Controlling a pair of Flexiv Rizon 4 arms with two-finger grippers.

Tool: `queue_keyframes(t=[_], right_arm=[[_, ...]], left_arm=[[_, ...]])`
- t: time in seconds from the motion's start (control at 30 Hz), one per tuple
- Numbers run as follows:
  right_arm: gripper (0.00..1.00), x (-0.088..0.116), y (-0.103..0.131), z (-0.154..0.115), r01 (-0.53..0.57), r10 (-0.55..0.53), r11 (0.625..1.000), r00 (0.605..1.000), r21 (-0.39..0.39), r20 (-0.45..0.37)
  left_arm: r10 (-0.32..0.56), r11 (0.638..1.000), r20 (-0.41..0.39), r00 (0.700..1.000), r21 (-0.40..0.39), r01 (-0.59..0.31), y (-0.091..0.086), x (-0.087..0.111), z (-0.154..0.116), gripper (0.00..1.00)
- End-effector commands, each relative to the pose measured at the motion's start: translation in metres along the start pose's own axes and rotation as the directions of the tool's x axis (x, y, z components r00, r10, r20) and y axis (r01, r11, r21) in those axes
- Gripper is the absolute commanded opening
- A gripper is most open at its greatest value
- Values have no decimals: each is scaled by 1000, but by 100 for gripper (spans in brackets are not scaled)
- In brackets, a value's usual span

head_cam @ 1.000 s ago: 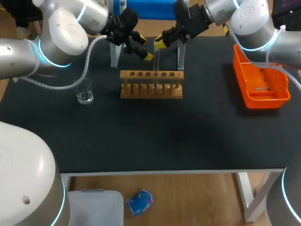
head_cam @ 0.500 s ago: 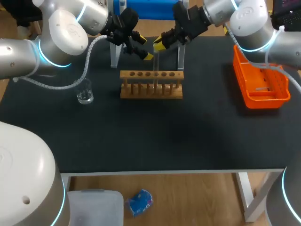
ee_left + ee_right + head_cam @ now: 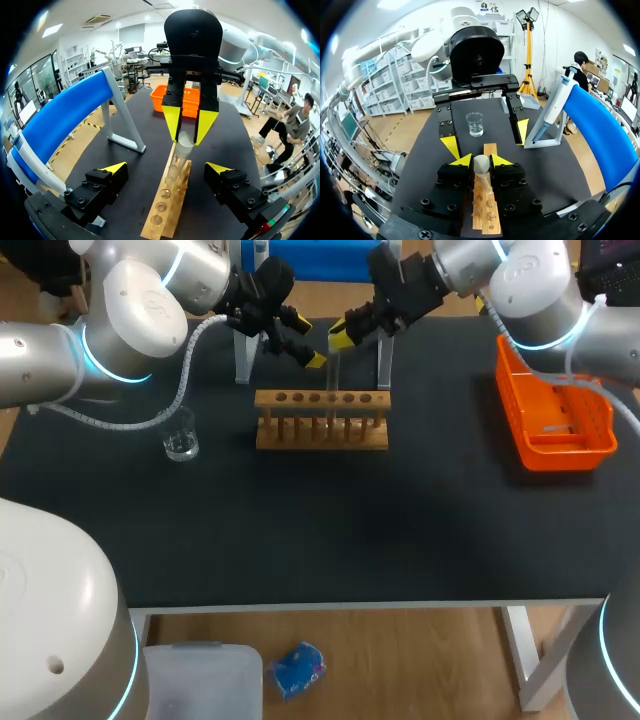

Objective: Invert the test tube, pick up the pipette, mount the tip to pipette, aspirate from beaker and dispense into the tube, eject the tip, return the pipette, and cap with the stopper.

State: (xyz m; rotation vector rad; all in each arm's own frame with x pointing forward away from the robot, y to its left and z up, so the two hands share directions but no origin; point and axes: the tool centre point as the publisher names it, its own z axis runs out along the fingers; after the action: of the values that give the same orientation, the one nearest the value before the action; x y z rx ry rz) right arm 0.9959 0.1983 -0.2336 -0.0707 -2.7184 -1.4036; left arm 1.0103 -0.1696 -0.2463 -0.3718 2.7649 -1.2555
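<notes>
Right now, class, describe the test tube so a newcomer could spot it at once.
Find the wooden rack mid-table. Over it, the right gripper is shut on a slim clear test tube, upright. The squat beaker, by contrast, stands ungripped left of the rack.

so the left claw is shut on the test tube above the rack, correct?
No, wrong arm. The right claw is shut on the test tube above the rack; the right wrist view shows its fingers pressing the tube from both sides. The left claw stands open facing it.
</notes>
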Motion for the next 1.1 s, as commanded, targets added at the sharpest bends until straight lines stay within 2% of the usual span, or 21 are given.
queue_keyframes(t=[0.03,0.73,1.03,1.1], right_arm=[[0,-1,-5,4,-4,4,1000,1000,1,-5],[0,0,-24,13,-24,25,999,1000,25,-12],[0,1,-23,9,-23,23,999,1000,34,-2],[47,1,-22,7,-25,25,999,1000,28,2]], left_arm=[[-2,1000,-5,1000,-5,2,-1,-1,-1,100],[-2,1000,-5,1000,-5,2,-1,-1,-1,100],[-2,1000,-5,1000,-5,2,-1,-1,-1,100],[-2,1000,-5,1000,-5,2,-1,-1,-1,100]])
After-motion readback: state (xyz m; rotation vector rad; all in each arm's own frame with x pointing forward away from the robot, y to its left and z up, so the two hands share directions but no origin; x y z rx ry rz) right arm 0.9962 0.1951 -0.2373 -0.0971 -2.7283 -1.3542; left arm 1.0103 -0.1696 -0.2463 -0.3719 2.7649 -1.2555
